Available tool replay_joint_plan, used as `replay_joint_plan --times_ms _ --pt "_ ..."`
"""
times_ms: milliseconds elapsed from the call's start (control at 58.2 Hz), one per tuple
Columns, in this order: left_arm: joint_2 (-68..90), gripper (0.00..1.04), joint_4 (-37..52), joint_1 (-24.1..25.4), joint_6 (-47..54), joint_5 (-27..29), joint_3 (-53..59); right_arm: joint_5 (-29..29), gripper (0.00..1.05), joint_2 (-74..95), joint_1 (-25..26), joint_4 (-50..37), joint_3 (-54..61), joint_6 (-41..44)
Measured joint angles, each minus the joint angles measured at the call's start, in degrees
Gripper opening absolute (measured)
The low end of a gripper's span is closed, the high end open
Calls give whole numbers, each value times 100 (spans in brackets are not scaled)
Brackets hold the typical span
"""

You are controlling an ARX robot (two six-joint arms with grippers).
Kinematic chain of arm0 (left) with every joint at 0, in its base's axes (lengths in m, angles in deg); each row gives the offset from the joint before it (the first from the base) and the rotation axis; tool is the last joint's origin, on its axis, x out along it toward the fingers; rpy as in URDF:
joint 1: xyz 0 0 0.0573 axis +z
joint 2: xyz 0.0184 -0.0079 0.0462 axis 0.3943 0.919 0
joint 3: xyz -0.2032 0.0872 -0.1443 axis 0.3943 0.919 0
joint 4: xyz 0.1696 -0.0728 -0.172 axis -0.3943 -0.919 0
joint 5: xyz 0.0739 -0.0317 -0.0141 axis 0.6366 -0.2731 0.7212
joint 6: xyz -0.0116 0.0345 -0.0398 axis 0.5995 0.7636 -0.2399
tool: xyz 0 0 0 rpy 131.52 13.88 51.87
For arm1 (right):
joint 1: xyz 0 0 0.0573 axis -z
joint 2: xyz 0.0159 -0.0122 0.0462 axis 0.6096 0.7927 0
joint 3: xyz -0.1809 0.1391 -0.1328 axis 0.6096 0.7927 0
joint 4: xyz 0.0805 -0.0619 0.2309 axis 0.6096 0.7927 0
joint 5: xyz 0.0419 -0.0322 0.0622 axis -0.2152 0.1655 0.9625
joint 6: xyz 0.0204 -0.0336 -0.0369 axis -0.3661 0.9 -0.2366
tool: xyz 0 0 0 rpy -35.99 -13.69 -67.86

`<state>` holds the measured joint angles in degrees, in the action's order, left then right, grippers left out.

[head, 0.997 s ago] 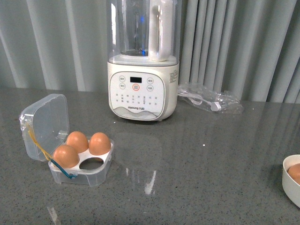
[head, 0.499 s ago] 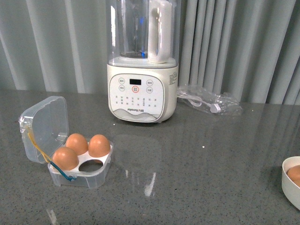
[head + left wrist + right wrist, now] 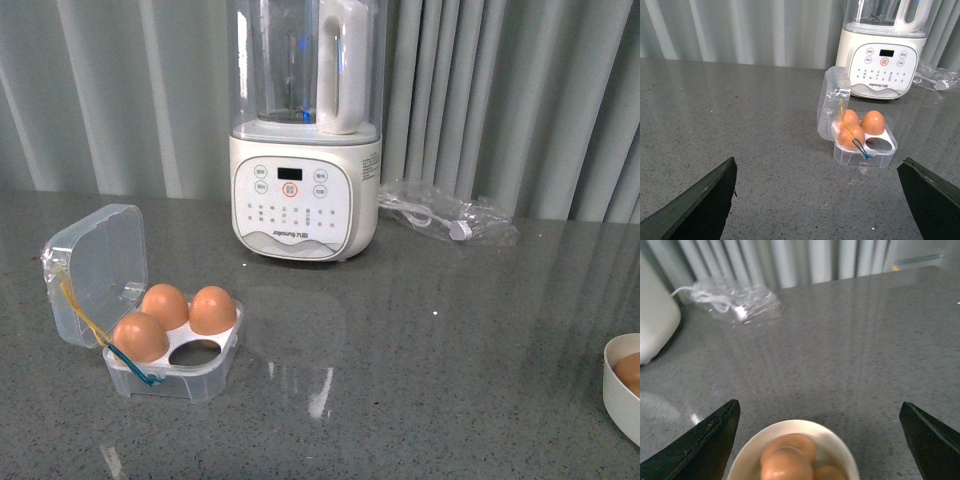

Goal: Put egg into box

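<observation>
The box (image 3: 205, 378) stands at the table's left with its clear lid (image 3: 95, 265) hinged open. Three brown eggs fill its white tray and one hole (image 3: 196, 352) is empty. In the left wrist view the box (image 3: 865, 157) lies ahead of my open left gripper (image 3: 818, 162), well clear of the fingers. The egg (image 3: 787, 455) lies on top of other brown eggs in a white bowl (image 3: 752, 447), which sits between the spread fingers of my open right gripper (image 3: 818, 404). The bowl (image 3: 622, 395) shows at the front view's right edge. Neither gripper holds anything.
A tall white blender (image 3: 305, 190) stands at the back centre, before a grey curtain. A clear plastic bag with a white cable (image 3: 450, 218) lies to its right. Grey stone tabletop (image 3: 420, 370) stretches between the box and the bowl.
Nothing on the table has moved. The front view has only shifted very slightly, so a little less of the bowl shows at the right edge.
</observation>
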<state>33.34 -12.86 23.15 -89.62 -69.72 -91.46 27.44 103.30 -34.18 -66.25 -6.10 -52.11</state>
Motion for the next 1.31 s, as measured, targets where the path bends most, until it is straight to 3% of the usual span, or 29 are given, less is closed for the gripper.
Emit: replay_joint_plan --times_ms 447,1169,1307 --pt "0 98 0 0 0 0 0 485 97 1001 -251 411 -455 332" --pt "0 98 0 0 0 2 0 673 97 1447 15 -15 -85 411" --pt "0 98 0 0 0 2 0 634 79 1445 15 -42 -76 474"
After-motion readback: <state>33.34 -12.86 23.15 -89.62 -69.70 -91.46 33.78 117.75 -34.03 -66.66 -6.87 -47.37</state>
